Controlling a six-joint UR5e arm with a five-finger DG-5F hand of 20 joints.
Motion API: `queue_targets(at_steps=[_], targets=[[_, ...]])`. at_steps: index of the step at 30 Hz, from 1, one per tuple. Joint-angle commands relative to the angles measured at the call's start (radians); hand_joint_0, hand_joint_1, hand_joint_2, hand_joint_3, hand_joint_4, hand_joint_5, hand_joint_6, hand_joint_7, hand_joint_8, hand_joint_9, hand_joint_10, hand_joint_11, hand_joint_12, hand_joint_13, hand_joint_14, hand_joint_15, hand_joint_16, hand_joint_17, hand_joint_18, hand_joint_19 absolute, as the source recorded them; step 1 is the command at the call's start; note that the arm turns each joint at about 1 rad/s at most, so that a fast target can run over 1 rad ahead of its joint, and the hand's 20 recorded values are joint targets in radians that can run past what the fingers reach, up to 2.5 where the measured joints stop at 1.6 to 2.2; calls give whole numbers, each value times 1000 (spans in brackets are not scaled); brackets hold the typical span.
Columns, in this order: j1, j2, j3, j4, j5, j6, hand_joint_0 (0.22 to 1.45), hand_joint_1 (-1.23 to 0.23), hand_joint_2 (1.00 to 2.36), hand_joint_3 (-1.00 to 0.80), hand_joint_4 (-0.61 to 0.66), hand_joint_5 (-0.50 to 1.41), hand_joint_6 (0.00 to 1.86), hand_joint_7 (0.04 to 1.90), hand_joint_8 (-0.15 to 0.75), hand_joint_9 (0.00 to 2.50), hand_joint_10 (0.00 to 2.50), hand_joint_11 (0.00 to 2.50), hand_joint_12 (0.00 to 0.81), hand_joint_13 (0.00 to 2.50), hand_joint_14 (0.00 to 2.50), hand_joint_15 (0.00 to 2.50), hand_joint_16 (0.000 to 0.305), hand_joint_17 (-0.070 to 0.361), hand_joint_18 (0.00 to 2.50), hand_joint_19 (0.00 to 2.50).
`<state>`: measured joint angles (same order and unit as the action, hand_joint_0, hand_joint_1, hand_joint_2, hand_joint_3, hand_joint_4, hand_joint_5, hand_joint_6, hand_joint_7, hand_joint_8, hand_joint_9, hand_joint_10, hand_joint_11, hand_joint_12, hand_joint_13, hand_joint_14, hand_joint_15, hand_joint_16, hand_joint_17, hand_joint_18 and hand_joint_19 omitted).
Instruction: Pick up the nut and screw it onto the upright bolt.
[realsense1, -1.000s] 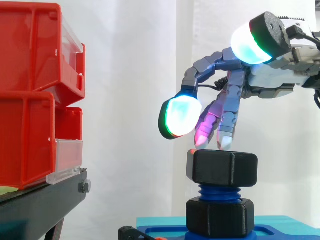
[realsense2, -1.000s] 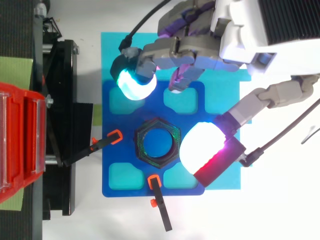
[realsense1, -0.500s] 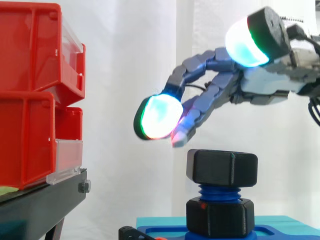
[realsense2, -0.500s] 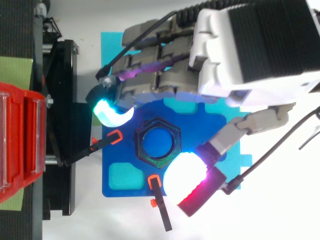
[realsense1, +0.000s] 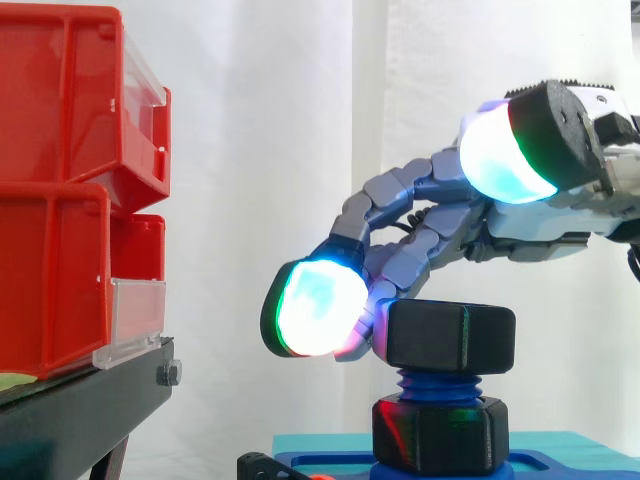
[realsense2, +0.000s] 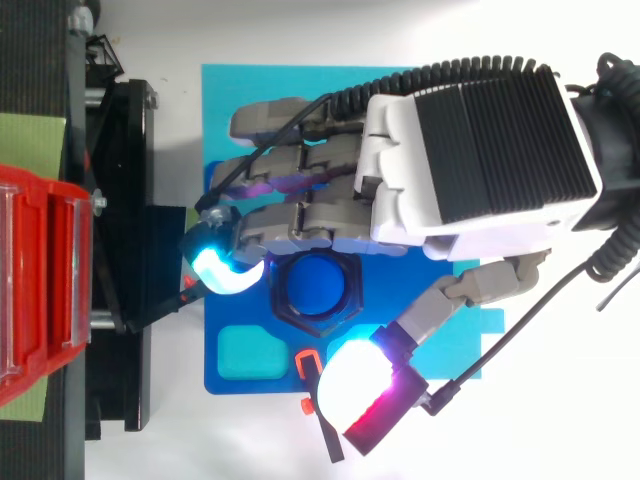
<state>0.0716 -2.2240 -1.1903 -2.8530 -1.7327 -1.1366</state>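
A black hex nut (realsense1: 450, 338) sits on top of the upright blue bolt (realsense1: 437, 384), whose blue end shows through the nut's hole (realsense2: 318, 282). A second black nut (realsense1: 440, 432) sits at the bolt's foot on the blue fixture plate (realsense2: 215, 375). My hand (realsense2: 460, 150) hovers over the bolt, its fingers bent down along the nut's left and far sides. One glowing fingertip (realsense1: 315, 308) hangs right beside the nut's left face. The thumb pad (realsense1: 495, 150) stays raised well above the nut, on the near side (realsense2: 355, 380). Nothing is pinched.
Red bins (realsense1: 60, 180) stack on a black stand (realsense1: 80, 415) at the left, close to the fingertips. Two black clamps with orange tips (realsense2: 318, 420) hold the plate at its left and front edges. A cyan mat (realsense2: 230, 90) lies under the plate.
The hand has swung over the bolt and come down. Its fingers dropped from above the nut to level with the nut's left side, and the thumb moved toward the plate's front edge.
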Motion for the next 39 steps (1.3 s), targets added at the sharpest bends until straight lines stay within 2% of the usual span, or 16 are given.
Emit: queue_targets(at_steps=[1, 5, 14, 18, 23, 27, 29, 32, 35, 39], targets=[[0, 0, -5, -3, -1, 1, 463, -187, 1000, -500, 141, -180, 501, 579, 240, 628, 0, 0, 343, 360, 0, 0, 44, 99, 118, 0], [-3, 0, -5, -6, -4, 1, 462, -185, 1000, -500, 150, -179, 501, 608, 244, 621, 0, 0, 347, 363, 0, 0, 44, 100, 114, 0], [-6, 0, -5, -20, -5, 1, 474, -201, 1000, -500, 251, -112, 505, 995, 298, 749, 0, 0, 356, 477, 0, 0, 41, 91, 228, 0], [-9, 0, -5, -16, -7, 1, 481, -211, 1000, -500, 243, -85, 505, 1172, 310, 818, 0, 0, 346, 549, 0, 0, 38, 86, 287, 0], [-13, 0, -5, -14, -7, 1, 494, -235, 1000, -500, 240, -53, 504, 1287, 327, 929, 0, 0, 338, 652, 0, 0, 36, 82, 416, 0], [-30, 0, -5, -8, -7, -2, 500, -246, 1000, -500, 231, -27, 504, 1388, 335, 1015, 0, 0, 331, 733, 0, 0, 36, 81, 498, 0], [-30, 1, -5, -9, -7, -2, 501, -254, 1000, -500, 226, -10, 504, 1445, 337, 1104, 0, 0, 326, 789, 0, 0, 36, 81, 560, 0], [-44, 0, -3, -8, -19, -2, 504, -275, 1000, -500, 210, 14, 503, 1472, 333, 1190, 0, 6, 314, 836, 0, 0, 35, 79, 614, 20], [-53, 0, -3, -8, -21, -2, 508, -286, 1000, -500, 156, 50, 500, 1542, 320, 1291, 0, 23, 309, 894, 0, 0, 34, 78, 675, 34], [-73, 1, -3, -20, -34, -2, 518, -304, 1000, -500, 81, 60, 583, 1355, 282, 1450, 1, 36, 266, 1036, 0, 14, 31, 69, 816, 112]])
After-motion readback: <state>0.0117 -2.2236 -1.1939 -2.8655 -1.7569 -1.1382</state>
